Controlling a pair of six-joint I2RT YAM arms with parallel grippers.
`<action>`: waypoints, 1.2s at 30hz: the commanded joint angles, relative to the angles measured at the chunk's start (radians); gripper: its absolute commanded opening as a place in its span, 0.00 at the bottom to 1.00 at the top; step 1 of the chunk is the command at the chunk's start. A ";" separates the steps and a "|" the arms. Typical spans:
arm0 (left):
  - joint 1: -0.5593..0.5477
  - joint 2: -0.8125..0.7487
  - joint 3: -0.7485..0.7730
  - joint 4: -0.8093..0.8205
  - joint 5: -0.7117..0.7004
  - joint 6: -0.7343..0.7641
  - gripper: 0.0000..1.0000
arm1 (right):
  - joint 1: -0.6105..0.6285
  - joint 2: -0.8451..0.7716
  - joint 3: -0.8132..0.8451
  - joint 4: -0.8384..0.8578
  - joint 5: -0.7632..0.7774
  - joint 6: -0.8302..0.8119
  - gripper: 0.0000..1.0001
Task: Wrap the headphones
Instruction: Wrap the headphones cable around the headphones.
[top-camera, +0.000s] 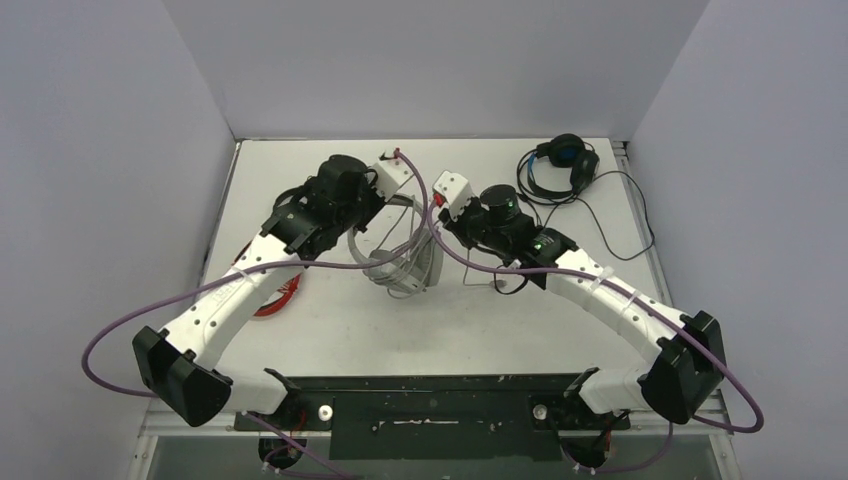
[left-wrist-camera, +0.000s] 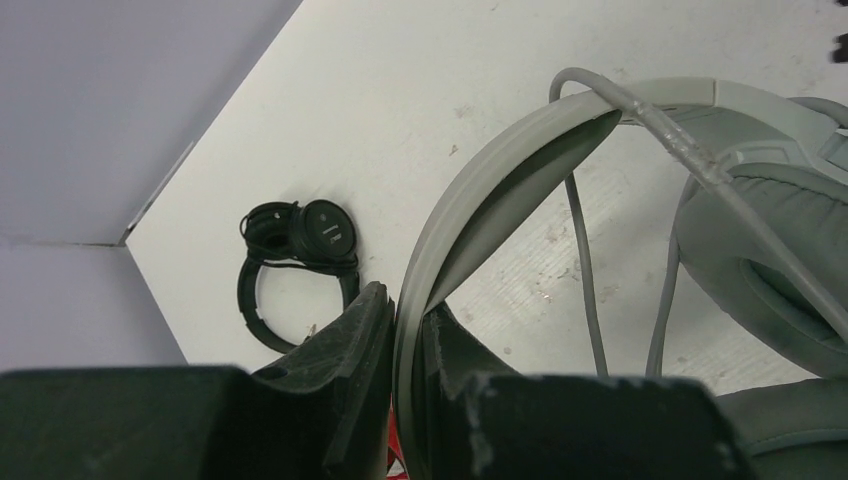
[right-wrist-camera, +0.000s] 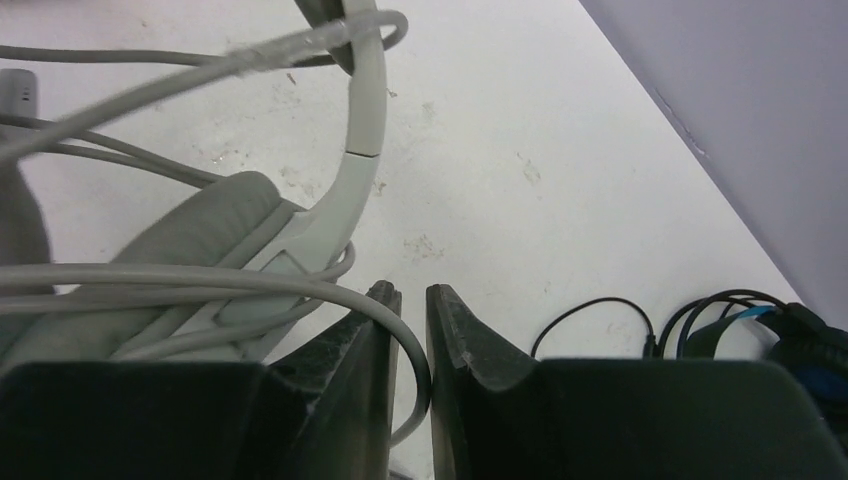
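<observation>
Pale grey plastic and padding make up the large headset (top-camera: 404, 266) at the middle of the table (top-camera: 520, 330); this is the one being handled. The left gripper (left-wrist-camera: 405, 300) is closed tight on its headband (left-wrist-camera: 480, 170), pinching the arch edge-on so that the band rises up and away from the fingers and the ear cushion (right-wrist-camera: 190, 235) hangs below. The right gripper (right-wrist-camera: 412, 300) sits just to the right of the headset, fingers only a narrow slit apart. The headset's thin grey cable (right-wrist-camera: 200, 275) loops down into that slit; whether it is pinched or merely threaded through cannot be told. Several strands of cable already lie across the cushion, running roughly crosswise to the band. The right arm is nearer the loose cable, so any further winding likely falls to it. Far right of the grey headset lies a black-and-blue headset (top-camera: 565, 160), to its left a red-and-black headset (top-camera: 280, 298), and beyond it on the left a small black headset (left-wrist-camera: 300, 250).
</observation>
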 joint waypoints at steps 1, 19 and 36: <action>-0.012 -0.088 0.095 -0.017 0.148 -0.067 0.00 | -0.063 -0.011 -0.087 0.198 -0.050 0.019 0.18; -0.012 -0.102 0.265 -0.068 0.362 -0.353 0.00 | -0.281 -0.034 -0.446 0.966 -0.546 0.259 0.32; -0.009 -0.034 0.404 0.006 0.334 -0.780 0.00 | -0.290 0.200 -0.481 1.464 -0.710 0.566 0.29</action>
